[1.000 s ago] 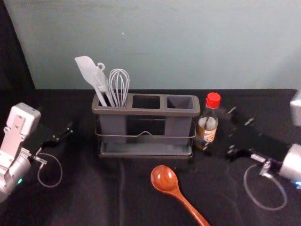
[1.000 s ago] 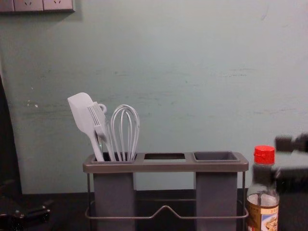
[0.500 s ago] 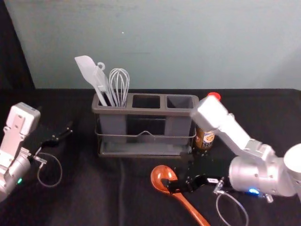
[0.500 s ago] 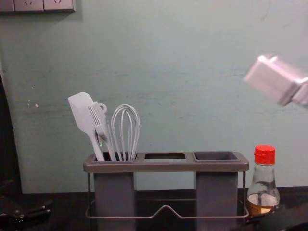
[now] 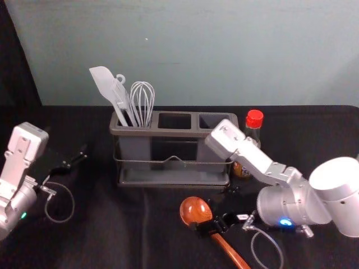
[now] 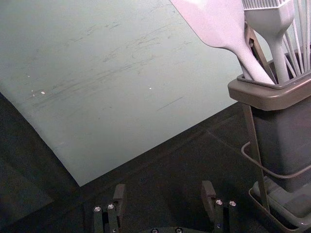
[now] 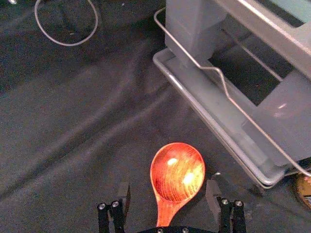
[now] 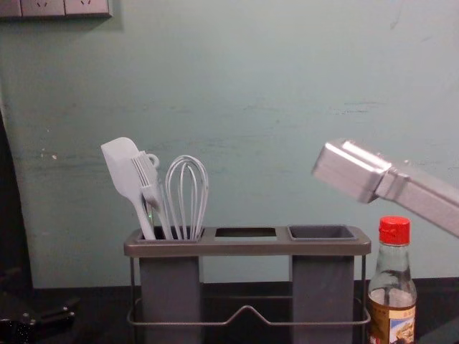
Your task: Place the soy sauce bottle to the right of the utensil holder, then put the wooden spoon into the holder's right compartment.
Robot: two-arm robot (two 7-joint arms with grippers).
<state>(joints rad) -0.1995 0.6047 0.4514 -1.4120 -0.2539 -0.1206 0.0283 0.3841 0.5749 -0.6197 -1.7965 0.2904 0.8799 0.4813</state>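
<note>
Right pincer (image 5: pixel 210 210) shifted from one bottle (image 5: pixel 254 133) to one spoon (image 5: pixel 227 249), spread | left pincer (image 5: pixel 68 143), far left, spread

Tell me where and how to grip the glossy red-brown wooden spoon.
I'd grip the spoon by its slim neck, just below the round bowl, coming from above and closing across the handle. It lies bowl-up on the black cloth; the wide, rounded bowl would probably slip. The open right tool hovers over it.
</note>
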